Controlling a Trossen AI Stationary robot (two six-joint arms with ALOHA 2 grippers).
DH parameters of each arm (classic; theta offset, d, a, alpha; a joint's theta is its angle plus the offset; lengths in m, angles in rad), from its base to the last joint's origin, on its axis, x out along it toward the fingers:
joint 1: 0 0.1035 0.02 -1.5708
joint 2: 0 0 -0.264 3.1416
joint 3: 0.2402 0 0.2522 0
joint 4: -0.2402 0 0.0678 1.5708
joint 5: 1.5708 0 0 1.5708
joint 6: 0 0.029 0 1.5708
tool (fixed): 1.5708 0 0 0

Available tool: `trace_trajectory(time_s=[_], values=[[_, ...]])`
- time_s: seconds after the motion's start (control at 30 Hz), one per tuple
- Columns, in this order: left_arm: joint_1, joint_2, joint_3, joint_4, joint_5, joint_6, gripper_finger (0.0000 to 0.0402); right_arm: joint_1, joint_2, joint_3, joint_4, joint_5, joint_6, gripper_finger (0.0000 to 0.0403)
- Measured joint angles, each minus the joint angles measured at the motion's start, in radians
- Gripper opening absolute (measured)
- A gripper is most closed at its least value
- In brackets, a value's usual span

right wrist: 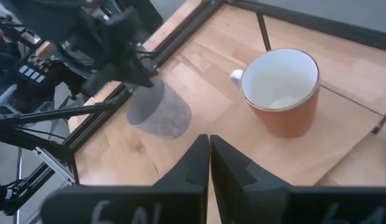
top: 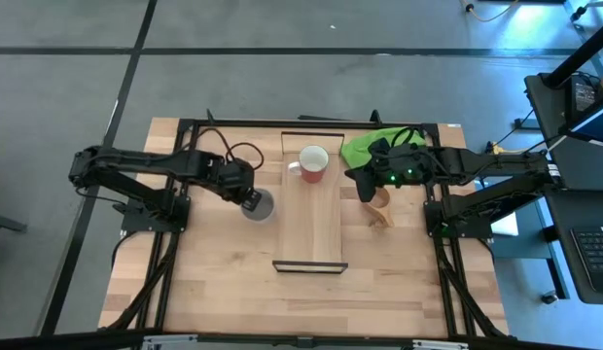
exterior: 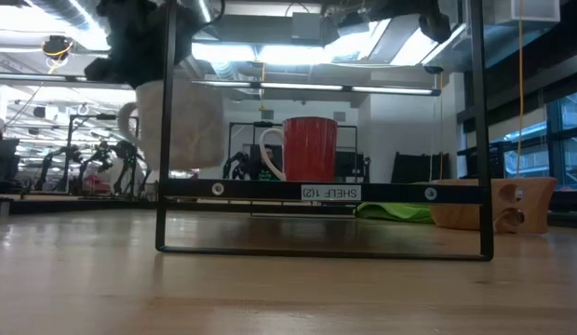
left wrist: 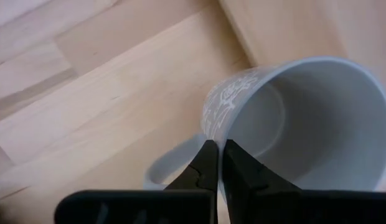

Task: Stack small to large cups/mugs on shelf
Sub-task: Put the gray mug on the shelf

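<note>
The grey mug [top: 261,206] hangs under my left gripper [top: 249,196], just left of the shelf [top: 311,228]; the low view shows the grey mug [exterior: 181,126] lifted above the table. The red mug [top: 313,163] stands upright on the shelf's far end, also seen in the low view [exterior: 310,149] and the right wrist view [right wrist: 280,90]. The tan wooden cup [top: 379,209] sits on the table right of the shelf. My right gripper [top: 364,185] is shut and empty, just beyond the tan cup; its own view [right wrist: 209,163] looks toward the red mug. My left gripper holds the grey mug by its rim [left wrist: 221,134], right beside the handle [left wrist: 168,165]. One finger [left wrist: 243,171] is inside the mug and one finger [left wrist: 205,168] is outside, with the wall pinched between them. The fingers come from above. The mug hangs below them, lifted clear of the table.
A bright green cloth [top: 365,146] lies at the table's far right, behind my right gripper. The shelf's black end frame [exterior: 326,193] stands in the foreground of the low view. Bare tabletop [top: 233,282] lies toward the near edge.
</note>
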Motion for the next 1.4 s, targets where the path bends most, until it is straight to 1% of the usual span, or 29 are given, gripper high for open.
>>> trace_trajectory(time_s=[0.1,0.23,0.33,0.47,0.67,0.87,1.0,1.1,1.4], values=[[0.000,0.014,0.038,-0.013,0.000,0.000,0.0001,0.021,0.000,0.000,0.061,-0.002,-0.012,0.0016],[0.000,0.080,0.099,-0.026,-0.008,0.001,0.0001,0.060,0.000,0.016,0.223,-0.009,-0.120,0.0016],[0.000,0.162,0.164,-0.022,-0.012,0.025,0.0001,0.077,-0.003,0.052,0.245,-0.007,-0.182,0.0016],[0.003,0.278,0.282,-0.021,-0.017,0.077,0.0001,0.094,-0.046,0.073,0.241,-0.006,-0.211,0.0016],[0.029,0.412,0.461,-0.020,-0.022,0.122,0.0001,0.094,-0.134,0.073,0.143,0.064,-0.207,0.0016],[0.036,0.524,0.592,-0.023,0.007,0.132,0.0001,0.095,-0.209,0.073,-0.010,0.156,-0.187,0.0016],[0.035,0.587,0.638,-0.026,0.028,0.150,0.0001,0.094,-0.251,0.073,-0.072,0.208,-0.181,0.0016],[0.037,0.622,0.663,-0.022,0.038,0.152,0.0001,0.095,-0.273,0.073,-0.085,0.210,-0.185,0.0016],[0.071,0.639,0.667,-0.021,0.036,0.159,0.0003,0.094,-0.297,0.073,-0.107,0.210,-0.209,0.0016]])
